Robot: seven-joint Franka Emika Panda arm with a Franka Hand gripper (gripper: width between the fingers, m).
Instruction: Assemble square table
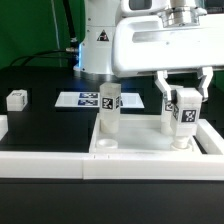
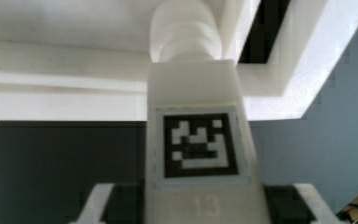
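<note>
White plastic square tabletop (image 1: 150, 150), exterior view: it lies rim-up on the black table (image 1: 45, 125), just behind the border wall (image 1: 40, 166), with open surface toward that view's left. Four legs are counted: two standing legs (image 1: 109, 110) upright in the tabletop, held leg (image 1: 184, 116) pinched between the gripper (image 1: 184, 102) fingers, and loose leg (image 1: 16, 98) left of the marker board (image 1: 88, 100). Wrist view: fingers (image 2: 105, 204) clamp the tagged held leg (image 2: 197, 140). Its far end appears to meet a tabletop (image 2: 51, 70) corner.

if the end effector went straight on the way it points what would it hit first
Likely the tabletop: the end effector points down, shut on a leg standing at a corner socket, so that leg would press into the tabletop first; depth is unclear.
</note>
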